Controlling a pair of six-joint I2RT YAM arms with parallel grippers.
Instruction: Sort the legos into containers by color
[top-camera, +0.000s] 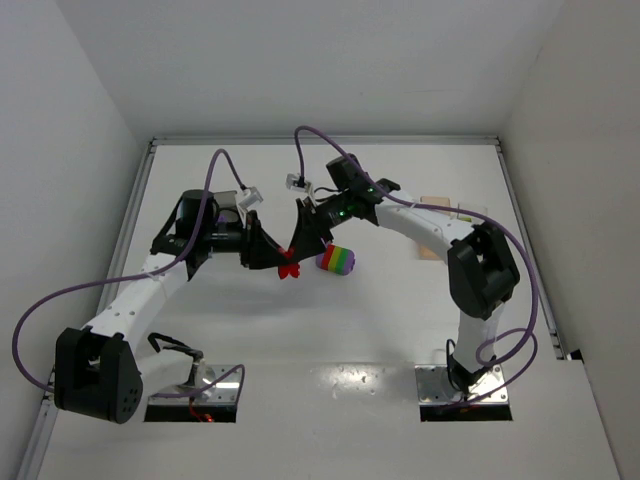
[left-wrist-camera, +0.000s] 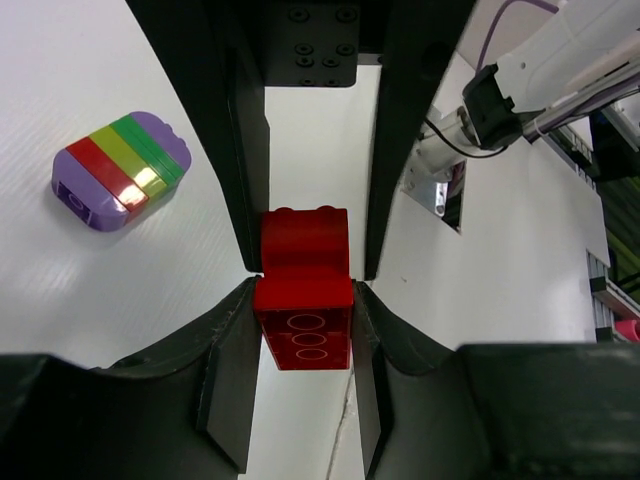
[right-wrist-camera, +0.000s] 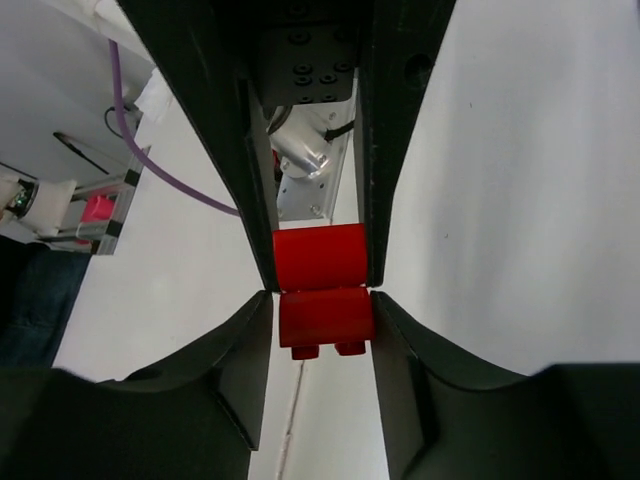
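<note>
A red lego (top-camera: 290, 268) made of two joined bricks hangs above the table's middle, gripped from both sides. In the left wrist view my left gripper (left-wrist-camera: 303, 290) is shut on the near red brick (left-wrist-camera: 303, 325). The right arm's fingers (left-wrist-camera: 395, 150) clamp the far brick. In the right wrist view my right gripper (right-wrist-camera: 322, 300) presses both sides of its near red brick (right-wrist-camera: 325, 318). From above, the left gripper (top-camera: 281, 260) and right gripper (top-camera: 300, 248) meet tip to tip. A rainbow-striped lego cluster (top-camera: 337, 260) (left-wrist-camera: 120, 172) lies on the table just right of them.
A peach-toned container (top-camera: 437, 208) shows partly behind the right arm's forearm at the right. A pale container shows beside it. Purple cables (top-camera: 215, 175) loop over both arms. White walls close the table in at the back and sides.
</note>
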